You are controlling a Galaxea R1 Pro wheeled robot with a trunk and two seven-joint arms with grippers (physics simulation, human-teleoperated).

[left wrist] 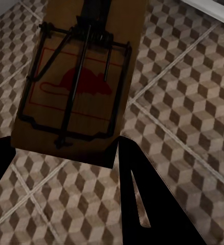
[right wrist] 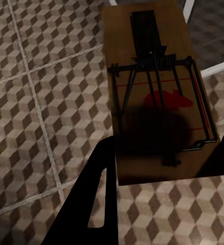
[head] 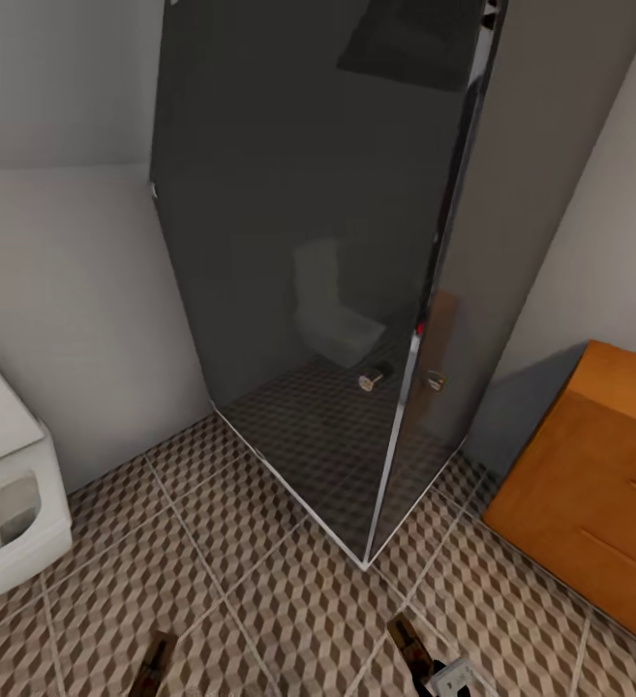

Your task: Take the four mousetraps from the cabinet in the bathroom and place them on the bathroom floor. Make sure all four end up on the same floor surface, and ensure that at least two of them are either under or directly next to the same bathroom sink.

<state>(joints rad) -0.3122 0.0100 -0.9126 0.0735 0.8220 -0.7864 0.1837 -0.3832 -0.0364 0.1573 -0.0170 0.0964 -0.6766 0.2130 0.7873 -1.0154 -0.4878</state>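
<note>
Our left gripper (left wrist: pixel 66 163) is clamped on one mousetrap (left wrist: pixel 76 81); our right gripper (right wrist: pixel 163 168) is clamped on a second mousetrap (right wrist: pixel 158 97). We hold both above the cube-patterned bathroom floor (head: pixel 259 600). A dark glass shower enclosure (head: pixel 318 242) stands ahead, its corner edge pointing toward us. The orange-brown cabinet (head: pixel 598 484) sits right, a toilet (head: pixel 8 494) left, with open tile between.

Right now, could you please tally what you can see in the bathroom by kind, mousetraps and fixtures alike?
Brown wooden mousetraps with red mouse marks: 2
Orange-brown wooden drawer cabinet: 1
Dark glass shower enclosure: 1
White toilet: 1
Total: 5
</note>
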